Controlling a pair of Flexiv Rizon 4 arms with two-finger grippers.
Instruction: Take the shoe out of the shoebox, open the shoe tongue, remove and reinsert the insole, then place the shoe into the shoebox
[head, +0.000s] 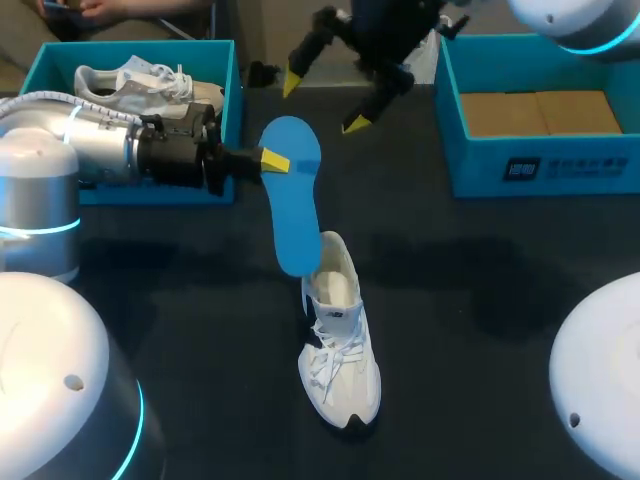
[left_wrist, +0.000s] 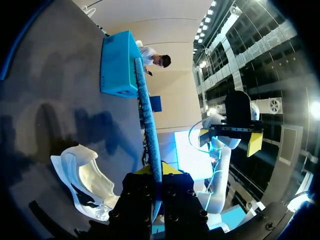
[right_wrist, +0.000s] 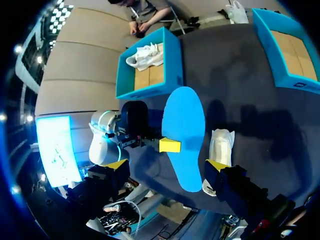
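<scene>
A blue insole (head: 293, 195) hangs above the table, my left gripper (head: 272, 161) shut on its edge near the far end. Its near end lies over the heel opening of a white shoe (head: 340, 350) that stands on the dark table. In the left wrist view the insole (left_wrist: 148, 120) runs edge-on out from between the fingers of my left gripper (left_wrist: 157, 172), with the shoe (left_wrist: 85, 180) beside it. My right gripper (head: 325, 100) is open, up behind the insole and holding nothing. From the right wrist view, my right gripper (right_wrist: 166, 164) looks down on the insole (right_wrist: 185, 127) and shoe (right_wrist: 221, 147).
A teal shoebox (head: 225, 95) at the back left holds a second white shoe (head: 140, 85). Another teal shoebox (head: 520, 165) at the back right shows only a cardboard floor. Dark table (head: 480, 300) spreads around the shoe.
</scene>
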